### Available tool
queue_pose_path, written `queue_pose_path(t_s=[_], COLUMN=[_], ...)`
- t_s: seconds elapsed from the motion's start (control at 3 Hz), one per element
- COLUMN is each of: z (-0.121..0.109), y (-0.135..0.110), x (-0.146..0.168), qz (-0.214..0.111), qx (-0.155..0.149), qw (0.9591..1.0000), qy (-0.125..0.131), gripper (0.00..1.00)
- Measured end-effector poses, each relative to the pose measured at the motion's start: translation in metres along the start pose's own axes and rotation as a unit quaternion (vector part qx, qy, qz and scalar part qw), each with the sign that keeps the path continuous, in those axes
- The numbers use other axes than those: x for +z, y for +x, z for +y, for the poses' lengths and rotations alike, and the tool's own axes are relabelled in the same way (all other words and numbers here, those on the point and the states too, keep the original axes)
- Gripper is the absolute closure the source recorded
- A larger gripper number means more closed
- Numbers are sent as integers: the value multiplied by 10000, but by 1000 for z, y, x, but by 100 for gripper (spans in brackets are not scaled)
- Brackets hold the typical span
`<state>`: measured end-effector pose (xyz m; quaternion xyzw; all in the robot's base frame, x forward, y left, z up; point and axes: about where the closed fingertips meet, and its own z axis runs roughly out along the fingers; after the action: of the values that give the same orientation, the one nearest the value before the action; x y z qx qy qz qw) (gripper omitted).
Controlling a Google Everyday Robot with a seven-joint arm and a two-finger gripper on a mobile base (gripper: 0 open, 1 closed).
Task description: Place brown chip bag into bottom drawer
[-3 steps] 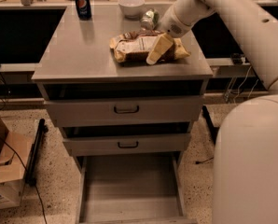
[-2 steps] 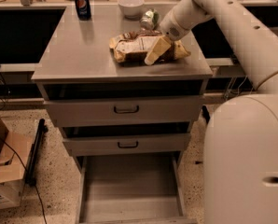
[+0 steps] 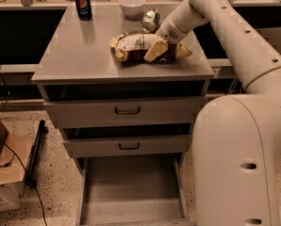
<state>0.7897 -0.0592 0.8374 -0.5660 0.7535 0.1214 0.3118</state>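
Observation:
The brown chip bag lies flat on the grey cabinet top, right of the middle, dark brown with tan ends and a white panel. My gripper reaches down from the upper right and rests on the bag's right part, covering some of it. The bag rests on the top and is not lifted. The bottom drawer is pulled out at floor level, with a flat grey floor and nothing in it.
A blue soda can, a white bowl and a small greenish shiny packet stand at the back of the top. Two upper drawers with black handles are slightly ajar. A cardboard box sits left. My body fills the right foreground.
The gripper stays on the bag's right part and the bag has been squashed in place. My body takes up more of the right foreground than one second ago.

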Motion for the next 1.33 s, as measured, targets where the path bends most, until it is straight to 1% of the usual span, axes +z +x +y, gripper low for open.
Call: queue_pose_path(t_s=[0.33,0.67,1.0,1.33], z=[2,13,34,69], y=[-2,-18,-42,-61], x=[-3,-22,-54,-86], qz=[111,173,99,-4], qx=[-131,-504,-1017,-1422], qw=[9998,9985,9943,9890], qy=[60,147,302,400], gripper=[63,86,100,100])
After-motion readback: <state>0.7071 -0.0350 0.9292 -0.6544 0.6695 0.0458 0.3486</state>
